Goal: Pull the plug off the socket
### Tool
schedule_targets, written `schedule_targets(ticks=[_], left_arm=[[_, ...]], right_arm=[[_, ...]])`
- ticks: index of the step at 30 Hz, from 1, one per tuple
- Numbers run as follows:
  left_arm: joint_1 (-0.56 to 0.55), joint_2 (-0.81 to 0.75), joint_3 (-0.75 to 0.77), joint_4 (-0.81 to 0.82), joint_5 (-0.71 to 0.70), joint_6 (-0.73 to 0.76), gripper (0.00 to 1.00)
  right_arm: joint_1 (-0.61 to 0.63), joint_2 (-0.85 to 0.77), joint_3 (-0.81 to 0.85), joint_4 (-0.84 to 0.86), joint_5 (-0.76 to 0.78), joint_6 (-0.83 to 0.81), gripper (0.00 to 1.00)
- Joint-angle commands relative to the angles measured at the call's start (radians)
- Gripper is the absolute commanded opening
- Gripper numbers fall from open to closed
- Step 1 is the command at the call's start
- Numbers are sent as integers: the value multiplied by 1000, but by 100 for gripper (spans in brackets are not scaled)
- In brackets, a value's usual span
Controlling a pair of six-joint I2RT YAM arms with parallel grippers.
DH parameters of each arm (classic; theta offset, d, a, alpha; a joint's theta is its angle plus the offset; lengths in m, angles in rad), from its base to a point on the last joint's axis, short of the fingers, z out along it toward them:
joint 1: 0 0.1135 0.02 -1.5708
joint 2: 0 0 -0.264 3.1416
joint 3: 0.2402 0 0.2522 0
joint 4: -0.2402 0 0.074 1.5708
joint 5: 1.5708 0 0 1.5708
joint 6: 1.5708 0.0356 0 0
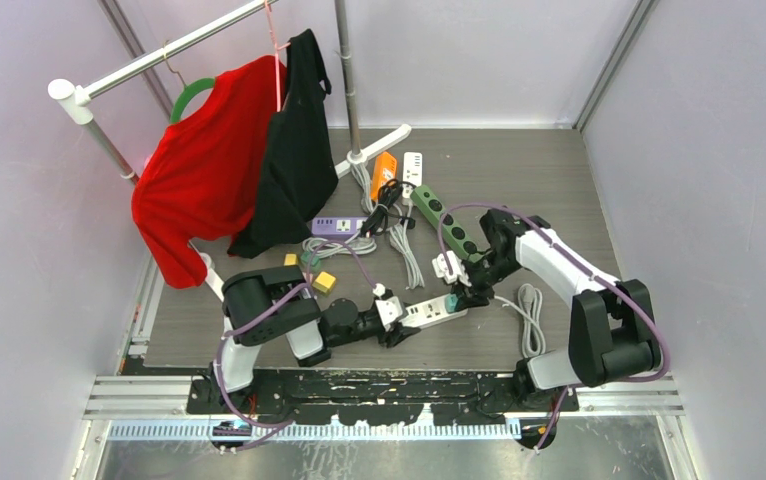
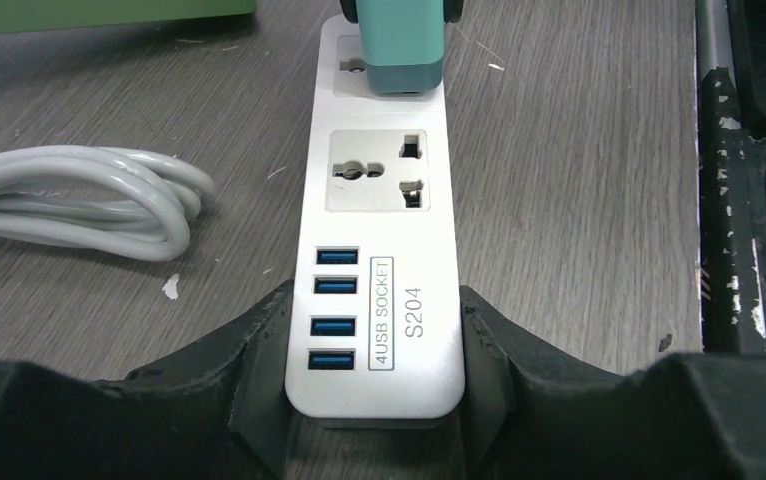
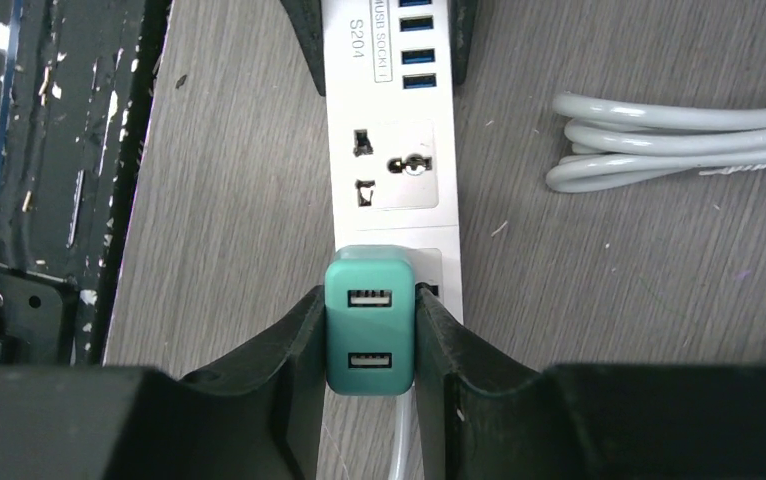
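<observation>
- Step in hand: both grips look set and the pull itself is not yet done. The teal plug [image 3: 368, 320] appears to sit in the end outlet of the white power strip [image 2: 379, 250].
- That power strip lies flat on the grey surface [image 1: 559, 200], near its front edge, roughly midway between the two arm bases.
- Your left claw [image 2: 374, 350] is partly closed, its fingers pressed on both long sides of the strip at the end with the USB ports, pinning it down.
- Your right claw [image 3: 369, 340] is shut tight on the plug, one finger on each side of it.
- Next move, as I judge it: draw the right claw straight up and away from the strip's face while the left keeps it pinned. A sideways tilt could jam the pins or drag the strip.
- Counts on the held strip: four blue USB ports, two outlets in view, one bare and one taken by the plug. The plug has two USB ports of its own.
- Counts from above: five power strips in all, one of them purple [image 1: 339, 225], one green [image 1: 446, 222], one orange [image 1: 384, 175]. One coiled grey cable [image 1: 529, 315] lies by the right arm.
</observation>
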Motion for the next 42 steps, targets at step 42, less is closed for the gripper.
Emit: schedule_targets(ticks=[42], left_arm=[[10, 29, -20, -38, -4, 10, 0]], right_arm=[[76, -27, -7, 4, -110, 13, 1]])
